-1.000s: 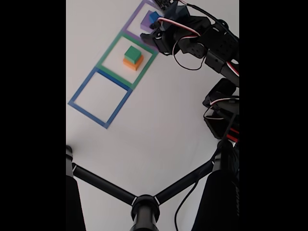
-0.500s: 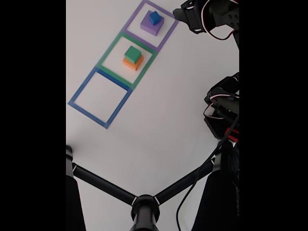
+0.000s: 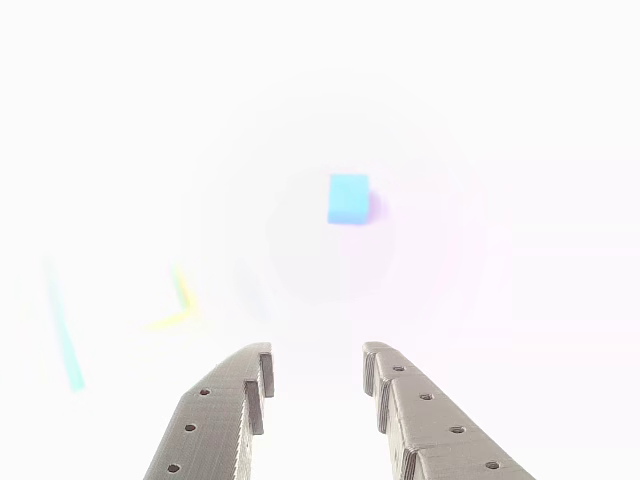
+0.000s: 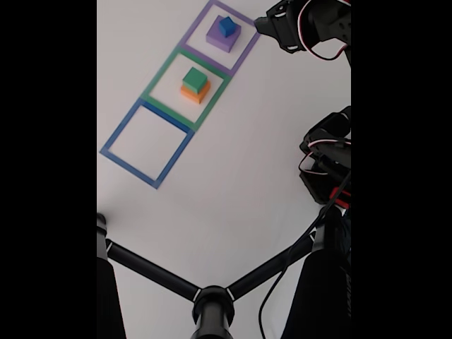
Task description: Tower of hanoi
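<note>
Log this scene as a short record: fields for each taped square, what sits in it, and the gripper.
purple square: purple block with a small blue block on top
green square: orange block with a green block on top
blue square: nothing inside
gripper: open, holding nothing, pointed toward the blue block in the other view
surface: white table

A small blue cube (image 4: pixel 227 27) sits atop a purple block (image 4: pixel 222 37) in the purple square (image 4: pixel 244 51) — a green cube (image 4: pixel 194 79) tops an orange block (image 4: pixel 195 94) in the green square (image 4: pixel 159 75).
</note>
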### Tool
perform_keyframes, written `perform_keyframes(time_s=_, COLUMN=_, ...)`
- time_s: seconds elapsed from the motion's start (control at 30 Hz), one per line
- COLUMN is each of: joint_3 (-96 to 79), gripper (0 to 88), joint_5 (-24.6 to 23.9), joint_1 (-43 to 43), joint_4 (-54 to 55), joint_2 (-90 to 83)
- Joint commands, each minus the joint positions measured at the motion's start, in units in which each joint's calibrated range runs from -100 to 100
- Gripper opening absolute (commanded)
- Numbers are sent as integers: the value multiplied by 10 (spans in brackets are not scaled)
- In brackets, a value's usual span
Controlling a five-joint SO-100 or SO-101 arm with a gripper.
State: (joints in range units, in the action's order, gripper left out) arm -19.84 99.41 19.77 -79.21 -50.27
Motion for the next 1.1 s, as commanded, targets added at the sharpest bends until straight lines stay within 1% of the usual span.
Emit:
perform_keyframes(time_s=0.0, joint_3=33, gripper=68, joint_5=6, joint_1=13, joint_4=1, joint_2=3)
perform_keyframes(time_s=0.13, joint_3=33, gripper=71, joint_5=6, joint_1=24, joint_4=3, joint_2=3)
perform_keyframes(time_s=0.33, joint_3=18, gripper=98, joint_5=6, joint_1=58, joint_4=16, joint_2=-1)
perform_keyframes(time_s=0.5, joint_3=-38, gripper=153, joint_5=6, joint_1=88, joint_4=51, joint_2=-18)
perform_keyframes(time_s=0.67, joint_3=-142, gripper=248, joint_5=6, joint_1=114, joint_4=146, joint_2=-39)
perform_keyframes(time_s=0.73, joint_3=-182, gripper=273, joint_5=6, joint_1=115, joint_4=189, joint_2=-43)
perform_keyframes(time_s=0.93, joint_3=-270, gripper=330, joint_5=6, joint_1=106, joint_4=305, joint_2=-42)
perform_keyframes(time_s=1.07, joint_3=-345, gripper=362, joint_5=6, joint_1=99, joint_4=424, joint_2=-31)
